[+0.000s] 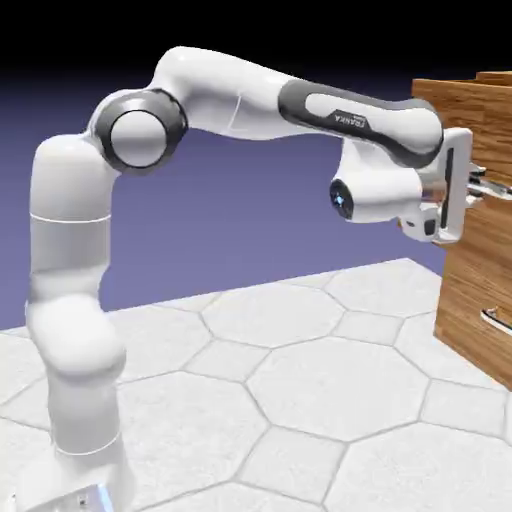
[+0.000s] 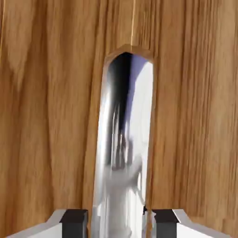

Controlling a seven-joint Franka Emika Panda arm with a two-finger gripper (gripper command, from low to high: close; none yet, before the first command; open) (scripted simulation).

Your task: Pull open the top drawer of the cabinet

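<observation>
Top drawer (image 1: 499, 215) (silver handle (image 2: 124, 153) foremost) right before the pincer (image 2: 121, 225).

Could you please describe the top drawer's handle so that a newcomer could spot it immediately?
Find the wooden cabinet at the exterior view's right. On its upper front is a shiny silver bar handle. Unlike the lower silver handle, this one lies between the gripper's fingertips.

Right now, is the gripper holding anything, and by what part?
Nothing looks held: the gripper has its fingertips on either side of the handle, with slim gaps showing.
</observation>
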